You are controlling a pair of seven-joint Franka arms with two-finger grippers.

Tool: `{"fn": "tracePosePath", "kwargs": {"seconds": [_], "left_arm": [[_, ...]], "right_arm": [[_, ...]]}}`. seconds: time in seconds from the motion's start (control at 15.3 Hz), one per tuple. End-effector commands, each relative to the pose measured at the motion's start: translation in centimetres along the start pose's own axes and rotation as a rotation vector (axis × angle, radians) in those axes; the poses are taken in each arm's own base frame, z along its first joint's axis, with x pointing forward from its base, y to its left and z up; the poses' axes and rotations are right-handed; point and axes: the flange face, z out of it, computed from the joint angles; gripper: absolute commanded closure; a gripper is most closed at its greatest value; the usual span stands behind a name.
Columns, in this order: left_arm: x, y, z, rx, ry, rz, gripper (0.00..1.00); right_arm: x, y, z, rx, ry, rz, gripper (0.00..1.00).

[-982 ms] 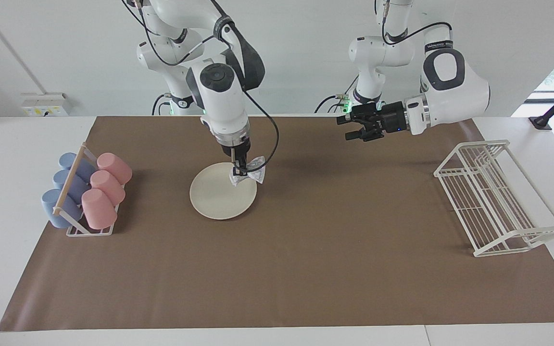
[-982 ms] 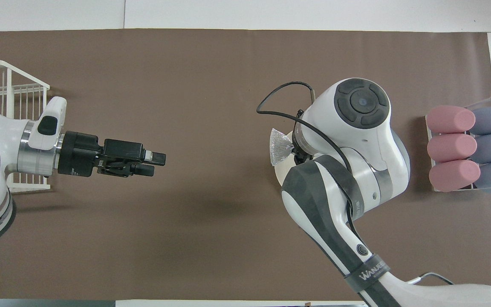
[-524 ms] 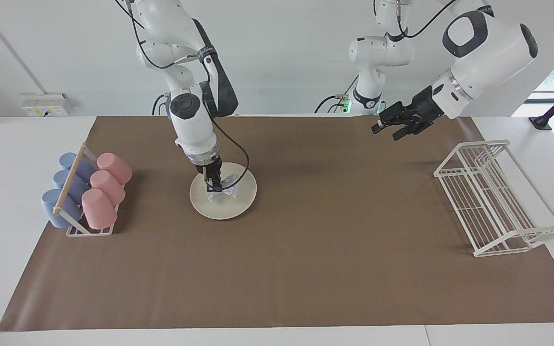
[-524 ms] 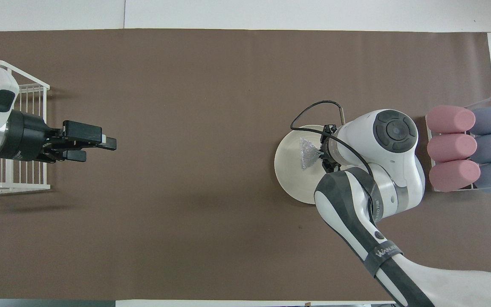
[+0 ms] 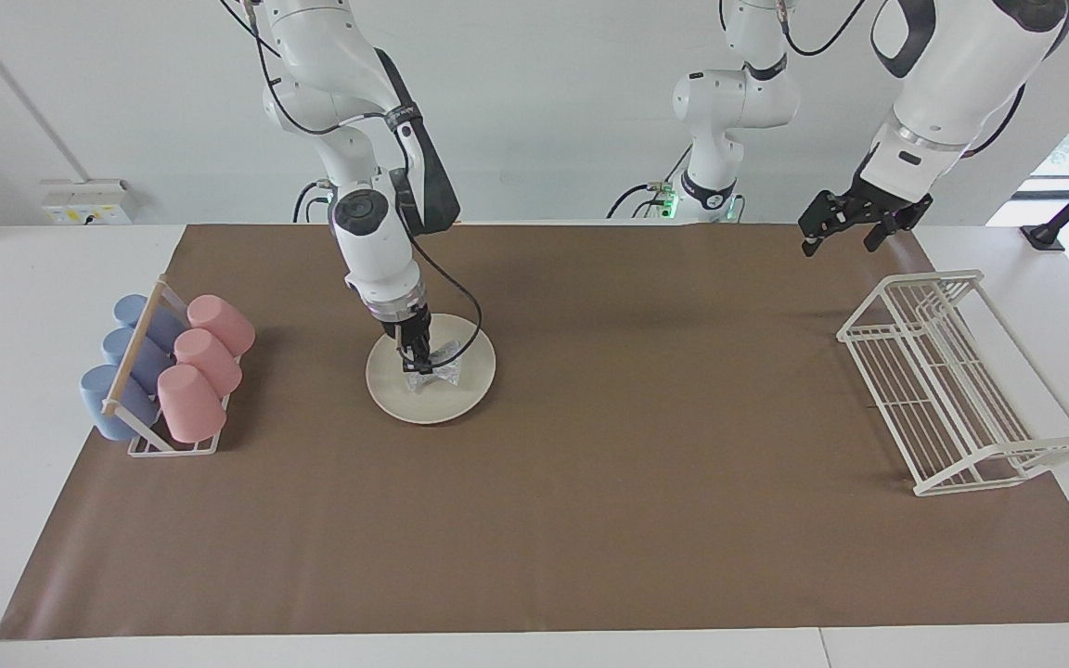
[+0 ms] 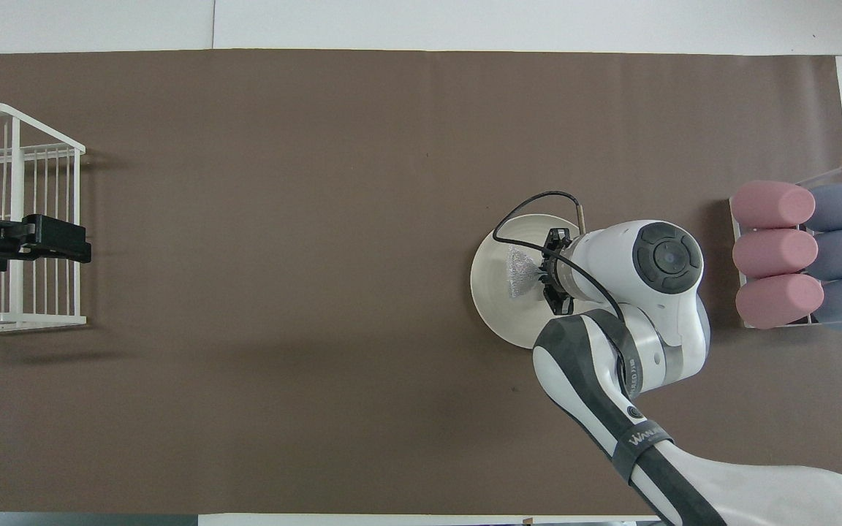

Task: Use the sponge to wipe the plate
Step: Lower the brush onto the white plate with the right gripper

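Raised toward the rack (image 5: 952, 380), the left gripper (image 5: 853, 223) waits, fingers apart; right gripper (image 5: 420, 360) clamps the sponge (image 5: 437, 371), pressing it onto the plate (image 5: 470, 394) for wiping.

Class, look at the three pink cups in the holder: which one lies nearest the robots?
The pink cup at the end of the row, highest in the facing view; the other two sit farther from the robots.
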Motion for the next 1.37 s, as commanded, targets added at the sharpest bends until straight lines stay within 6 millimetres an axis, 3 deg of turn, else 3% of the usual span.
{"fn": "tracePosePath", "kwargs": {"seconds": [0.0, 0.13, 0.33, 0.52, 0.65, 0.79, 0.98, 1.24, 1.31], "left_arm": [[-0.2, -0.6, -1.1, 0.055, -0.017, -0.018, 0.0], [-0.3, -0.8, -1.0, 0.052, -0.02, -0.021, 0.0], [0.0, -1.2, -0.8, 0.0, -0.021, -0.039, 0.0], [0.4, -0.8, -0.5, -0.031, -0.02, -0.04, 0.0], [1.1, -0.2, 0.8, -0.026, -0.044, -0.031, 0.0], [1.2, -0.2, 0.9, -0.026, -0.046, -0.031, 0.0], [1.0, -0.3, 0.9, -0.037, -0.05, -0.036, 0.0], [0.8, -0.1, 0.7, -0.089, -0.052, -0.09, 0.0], [0.8, 0.1, 0.7, -0.088, -0.052, -0.105, 0.0]], "right_arm": [[-1.8, 0.9, 0.8, 0.025, -0.033, 0.004, 1.0], [-1.2, 0.7, 0.8, 0.024, -0.031, 0.007, 1.0], [2.3, 0.2, 1.2, 0.018, -0.019, -0.034, 1.0], [4.2, 0.0, 1.3, 0.013, -0.013, -0.068, 1.0], [4.6, -0.1, 1.2, 0.011, -0.012, -0.103, 1.0], [4.8, -0.2, 1.2, 0.016, -0.012, -0.108, 1.0], [3.8, 0.0, 1.2, 0.023, -0.017, -0.024, 1.0], [-3.9, 2.1, 2.8, 0.058, -0.045, 0.069, 1.0], [-5.1, 2.3, 3.0, 0.066, -0.053, 0.093, 1.0]]}}
